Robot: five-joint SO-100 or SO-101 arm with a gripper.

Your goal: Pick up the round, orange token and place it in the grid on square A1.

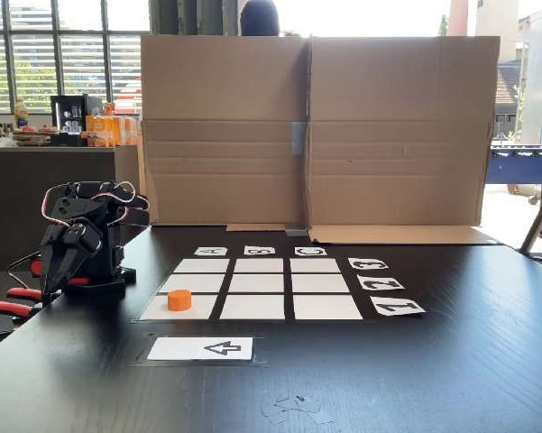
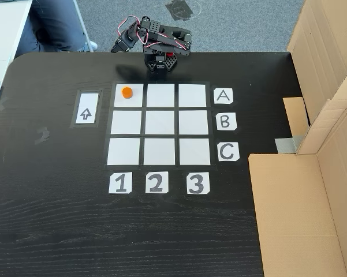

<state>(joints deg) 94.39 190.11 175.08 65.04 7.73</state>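
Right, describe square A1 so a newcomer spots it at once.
On the black table lies the grid of nine white cells. Square A1 is the corner cell in line with the A card and the 1 card. It alone holds the orange token.

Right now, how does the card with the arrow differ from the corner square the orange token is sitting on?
The arrow card bears a black arrow outline, while square A1 is plain white. The arrow card carries nothing, while square A1 holds the orange token. The arrow card lies alone outside the grid, narrower and longer; square A1 is a corner cell in line with the A and 1 labels. Both are white paper lying flat on the black table.
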